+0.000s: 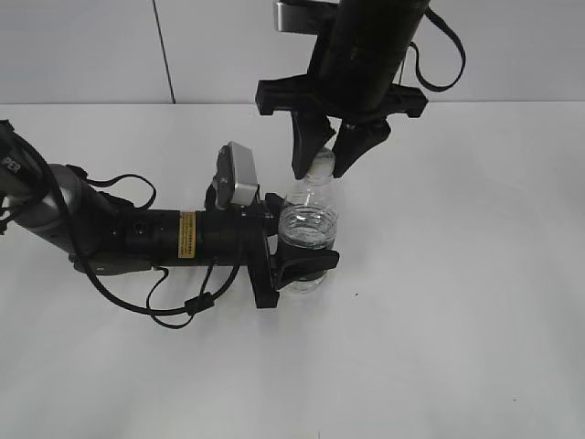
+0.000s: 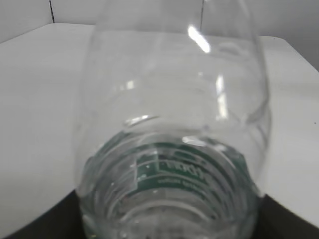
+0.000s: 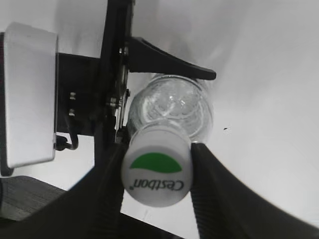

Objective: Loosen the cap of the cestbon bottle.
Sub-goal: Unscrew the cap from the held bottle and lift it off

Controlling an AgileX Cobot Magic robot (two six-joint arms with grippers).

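Observation:
The cestbon bottle (image 1: 307,225) stands on the white table, clear, with its green label low down (image 2: 192,172). My left gripper (image 1: 305,234) comes in from the left and is shut on the bottle's body, one black finger on each side. The bottle fills the left wrist view (image 2: 169,114). My right gripper (image 1: 323,167) hangs down from above, over the bottle's neck. In the right wrist view the white cap (image 3: 157,172) with its green patch sits between the two ribbed fingers (image 3: 219,199), which touch it on both sides. The bottle's shoulder (image 3: 174,104) shows behind the cap.
The left arm (image 1: 137,236) lies low across the table's left half with loose cables (image 1: 183,306) beside it. Its silver camera housing (image 1: 239,174) stands just left of the bottle. A white wall (image 1: 512,46) closes the back.

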